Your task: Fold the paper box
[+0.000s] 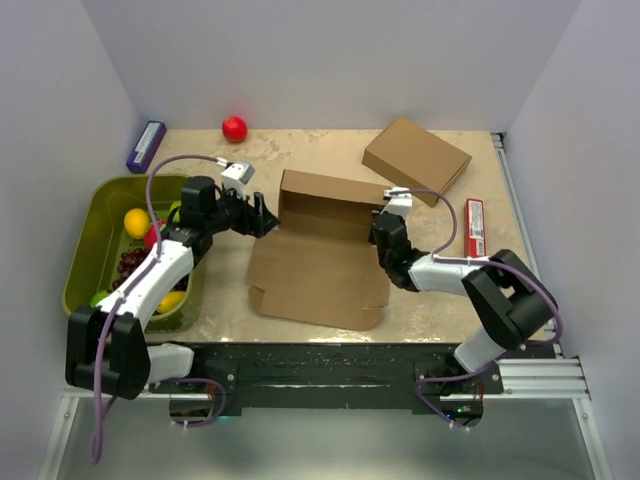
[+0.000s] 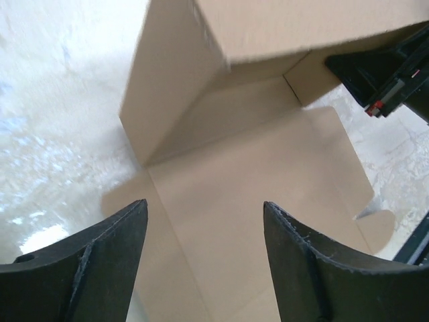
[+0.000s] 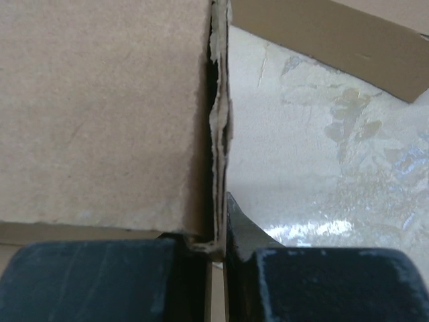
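Note:
The paper box (image 1: pixel 318 268) is a brown cardboard sheet lying mid-table, its far part folded up into a raised wall (image 1: pixel 330 203). My left gripper (image 1: pixel 262 216) is open at the box's left far corner, nothing between its fingers (image 2: pixel 107 268); the box's inside (image 2: pixel 255 174) fills the left wrist view. My right gripper (image 1: pixel 382 232) is shut on the box's right side wall, pinching the cardboard edge (image 3: pixel 218 154) between its fingers (image 3: pixel 241 231).
A second, fully formed brown carton (image 1: pixel 416 159) lies at the back right, also in the right wrist view (image 3: pixel 335 33). A green bin (image 1: pixel 88 240) of fruit stands left. A red ball (image 1: pixel 234 128), a purple box (image 1: pixel 146 146) and a red packet (image 1: pixel 474 226) lie around.

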`<state>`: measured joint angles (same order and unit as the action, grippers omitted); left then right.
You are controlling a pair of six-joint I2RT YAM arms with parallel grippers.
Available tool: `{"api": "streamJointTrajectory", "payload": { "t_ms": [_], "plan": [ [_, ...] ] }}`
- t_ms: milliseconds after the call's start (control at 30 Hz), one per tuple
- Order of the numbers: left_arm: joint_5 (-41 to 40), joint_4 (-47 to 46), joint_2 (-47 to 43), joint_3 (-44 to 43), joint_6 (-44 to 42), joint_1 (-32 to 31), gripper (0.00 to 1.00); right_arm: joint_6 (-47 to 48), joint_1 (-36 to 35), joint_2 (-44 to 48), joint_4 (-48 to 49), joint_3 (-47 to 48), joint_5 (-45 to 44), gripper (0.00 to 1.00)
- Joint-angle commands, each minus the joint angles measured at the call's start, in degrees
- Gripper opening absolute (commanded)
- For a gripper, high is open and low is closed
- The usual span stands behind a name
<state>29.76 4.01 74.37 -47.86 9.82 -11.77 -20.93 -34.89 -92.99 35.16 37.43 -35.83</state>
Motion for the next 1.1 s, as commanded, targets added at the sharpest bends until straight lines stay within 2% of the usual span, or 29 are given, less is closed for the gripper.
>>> {"api": "streamJointTrajectory", "payload": {
  "t_ms": [0, 233, 300, 467, 633, 800, 867, 933, 967, 1033, 1067],
  "plan": [
    [-1.5, -3.1, -6.9, 1.4, -4.2, -0.6, 0.75, -0.8, 1.9, 7.2, -13.9, 4.7, 5.6, 0.0],
    [-1.4, -7.3, -17.1, 4.0, -7.4, -1.7, 0.78, 1.9, 10.8, 7.2, -34.2, 16.8, 25.9, 0.0],
    [-1.1, -8.8, -19.1, 4.5, -7.5, -1.7, 0.79, 3.8, 12.2, 6.9, -40.0, 20.0, 26.9, 0.0],
    [0.2, -10.5, -19.3, 5.1, -7.0, -2.2, 0.79, 7.0, 13.4, 7.3, -45.5, 23.6, 31.2, 0.0],
    [-2.5, -9.1, -19.6, 2.0, -12.9, -8.2, 0.79, 10.4, 13.4, 5.2, -55.0, 28.7, 35.5, 0.0],
    [-10.9, -1.9, -15.6, -6.0, -21.4, -16.1, 0.79, 12.1, 13.4, 3.2, -61.3, 32.5, 40.0, 0.0],
    [-19.8, 1.4, -12.9, -7.9, -23.0, -20.1, 0.78, 13.0, 13.4, 2.6, -63.4, 33.7, 40.5, 0.0],
    [-29.6, 2.2, -12.3, -8.6, -21.9, -21.1, 0.78, 12.8, 13.4, 3.0, -63.5, 33.5, 40.0, 0.0],
    [-33.8, 1.6, -12.7, -8.0, -18.6, -21.0, 0.8, 12.7, 13.4, 3.3, -63.2, 33.2, 39.5, 0.0],
    [-39.5, 2.0, -13.0, -7.1, -15.0, -20.9, 0.82, 11.9, 13.4, 3.8, -62.6, 32.6, 39.3, 0.0],
    [-39.8, 2.0, -13.4, -6.7, -13.4, -21.0, 0.84, 11.5, 13.4, 3.9, -61.7, 32.4, 39.1, 0.0]
  ]
}}
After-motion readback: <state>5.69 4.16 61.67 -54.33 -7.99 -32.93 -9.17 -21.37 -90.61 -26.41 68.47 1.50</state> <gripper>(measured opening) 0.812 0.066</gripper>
